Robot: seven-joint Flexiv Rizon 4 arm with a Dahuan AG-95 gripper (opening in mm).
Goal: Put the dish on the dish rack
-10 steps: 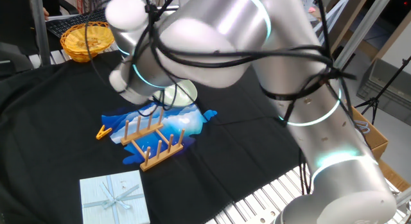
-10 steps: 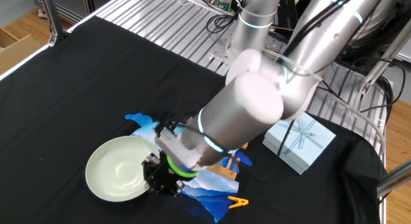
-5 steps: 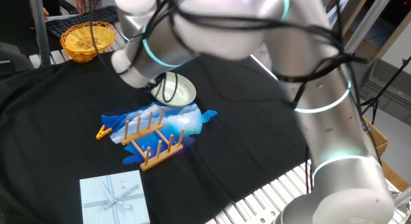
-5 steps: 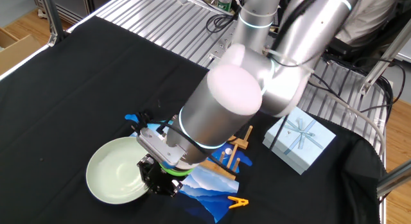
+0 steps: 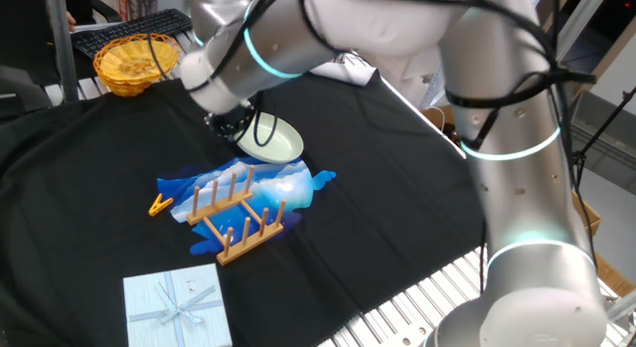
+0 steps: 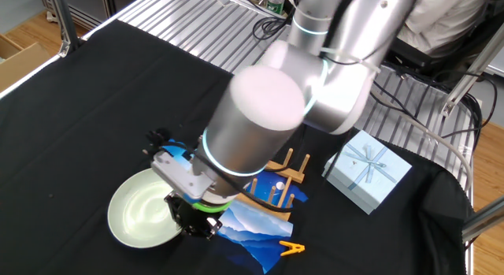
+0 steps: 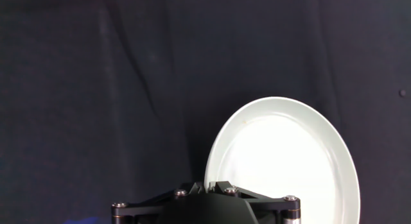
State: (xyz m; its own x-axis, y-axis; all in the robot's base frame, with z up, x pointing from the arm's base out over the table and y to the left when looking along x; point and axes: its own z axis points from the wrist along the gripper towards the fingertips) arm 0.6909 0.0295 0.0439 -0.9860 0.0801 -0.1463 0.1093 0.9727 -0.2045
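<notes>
The dish (image 5: 278, 143) is a pale green-white plate on the black cloth, behind the dish rack (image 5: 237, 216). It also shows in the other fixed view (image 6: 135, 220) and fills the lower right of the hand view (image 7: 282, 160). My gripper (image 5: 237, 123) sits at the plate's left rim, with its jaws closed together on the edge (image 7: 204, 184). The plate looks slightly tilted, the gripped side raised. The wooden rack (image 6: 276, 184) stands empty on a blue sheet, beside the gripper (image 6: 189, 220).
A blue patterned sheet (image 5: 288, 188) lies under the rack. An orange clothespin (image 5: 159, 203) lies at its left. A pale blue gift box (image 5: 177, 305) sits at the front. A yellow wicker basket (image 5: 134, 61) stands at the back left.
The arm has risen slightly. The gripper stays at the plate's rim, and the plate has shifted slightly with it.
</notes>
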